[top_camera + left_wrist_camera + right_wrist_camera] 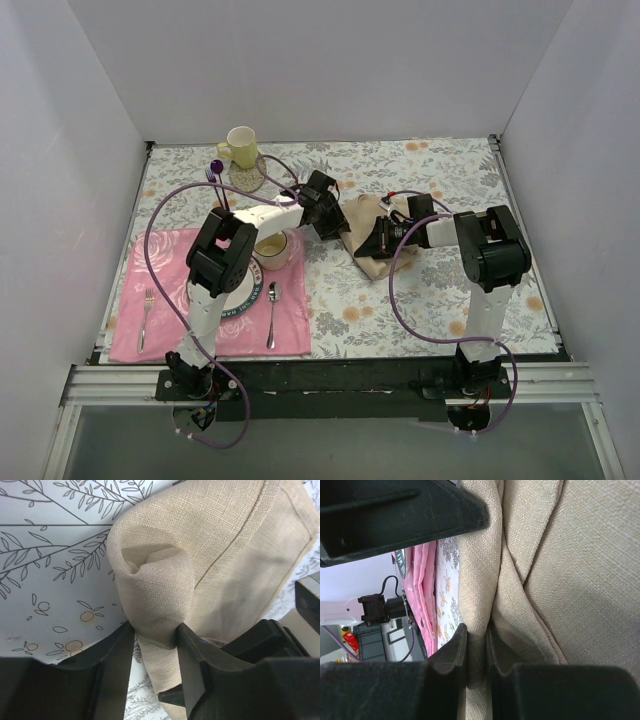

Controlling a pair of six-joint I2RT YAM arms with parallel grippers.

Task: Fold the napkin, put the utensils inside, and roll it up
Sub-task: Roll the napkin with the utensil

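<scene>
The beige napkin [375, 265] lies bunched on the floral tablecloth at mid-table, held between both arms. My left gripper [338, 225] reaches it from the left. In the left wrist view the left gripper [155, 630] is closing on a rolled-up fold of the napkin [225, 545]. My right gripper [368, 238] comes from the right. In the right wrist view the right gripper [477, 630] is shut on a thin fold of the napkin [580, 580]. A spoon [273, 312] and a fork [147, 315] lie on the pink placemat, apart from both grippers.
The pink placemat [160, 290] at the near left carries a plate [250, 295] with a cream bowl [272, 248]. A yellow mug [240, 147] and purple-tipped sticks [215, 170] stand at the back left. White walls close three sides. Purple cables loop off both arms.
</scene>
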